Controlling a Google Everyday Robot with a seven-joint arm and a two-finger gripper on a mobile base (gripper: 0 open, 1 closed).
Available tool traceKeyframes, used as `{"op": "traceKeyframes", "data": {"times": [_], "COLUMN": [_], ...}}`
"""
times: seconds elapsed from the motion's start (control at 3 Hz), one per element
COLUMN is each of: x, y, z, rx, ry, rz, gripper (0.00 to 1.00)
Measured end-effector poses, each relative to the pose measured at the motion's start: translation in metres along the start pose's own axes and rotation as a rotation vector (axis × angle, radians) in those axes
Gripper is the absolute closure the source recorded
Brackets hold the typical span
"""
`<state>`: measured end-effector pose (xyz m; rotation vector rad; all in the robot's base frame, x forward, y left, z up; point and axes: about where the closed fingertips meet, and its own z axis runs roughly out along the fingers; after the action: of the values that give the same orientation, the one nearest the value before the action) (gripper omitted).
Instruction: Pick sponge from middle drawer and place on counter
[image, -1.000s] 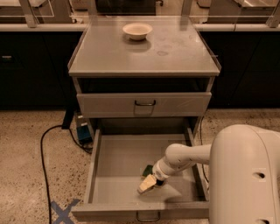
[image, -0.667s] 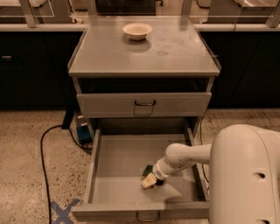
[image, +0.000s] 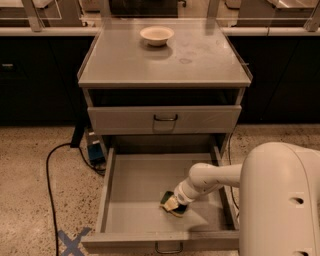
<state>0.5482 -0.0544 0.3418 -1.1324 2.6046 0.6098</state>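
Note:
The middle drawer (image: 132, 182) is pulled open at the bottom of the grey cabinet. The sponge (image: 168, 201), dark green over yellow, is in the drawer's front right part, tilted. My gripper (image: 175, 203) reaches in from the right on a white arm and is shut on the sponge, holding it just above the drawer floor. The counter (image: 190, 62) is the flat grey top of the cabinet, far above the gripper.
A cream-white bowl (image: 156, 35) stands at the back of the counter. Another drawer front (image: 165, 119) with a black handle is closed above the open drawer. My white body (image: 280, 200) fills the lower right. A black cable (image: 50, 165) and a blue tape cross (image: 70, 242) lie on the floor at left.
The gripper has closed on the sponge, and the sponge has tilted, showing more green.

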Motion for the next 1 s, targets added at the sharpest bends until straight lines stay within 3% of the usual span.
{"op": "traceKeyframes", "data": {"times": [0.33,0.67,1.0], "x": [-0.005,-0.004,-0.001], "y": [0.001,0.008,0.010], "z": [-0.007,-0.034,-0.033], "rx": [0.000,-0.058,-0.050], "ry": [0.000,-0.004,-0.005], "rz": [0.000,-0.024,-0.023], "gripper": [1.00,1.00,1.00]}}
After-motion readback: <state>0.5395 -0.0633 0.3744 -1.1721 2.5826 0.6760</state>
